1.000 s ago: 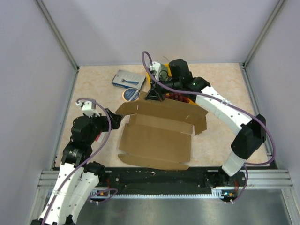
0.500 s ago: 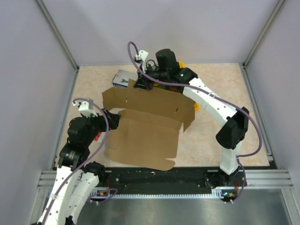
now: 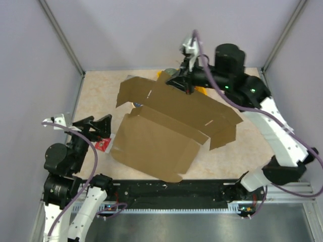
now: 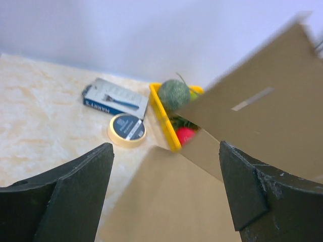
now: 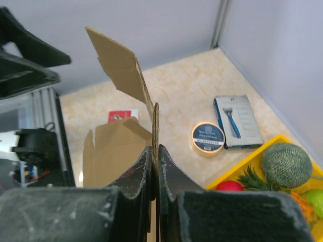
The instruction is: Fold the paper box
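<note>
**Right tool** (image 5: 155, 151): shut tight on the thin upper edge of the paper box (image 3: 161, 141). The sheet hangs tilted beneath this tool, lifted off the tabletop (image 3: 96, 91) on that side. Its lower panel slopes away from the tool towards the arm bases, and whether the far corner touches down cannot be told

**Left tool** (image 4: 166, 146): spread wide and holding nothing, its fingers (image 4: 75, 191) apart from the sheet, which lies just ahead of it and to its right

**Box material:** plain brown cardboard in flat die-cut panels, with creased folds, narrow slots and notched flaps. One flap juts out past the right tool's grip

**Container:** beyond the left tool, at the cardboard's edge, stands a yellow plastic tray (image 4: 160, 108). It holds a rough green round fruit (image 4: 174, 94) and a red fruit (image 4: 185, 135), and the rest of its contents are hidden behind the sheet from this tool

**Other items:** left of the tray, flat on the tabletop, lies a roll of tape (image 4: 127, 130). Just beside it is a blue-grey packet (image 4: 115, 98) picturing a fork. A small red card (image 3: 103, 145) lies just beside the left tool. The tabletop is pale beige and marbled
</note>
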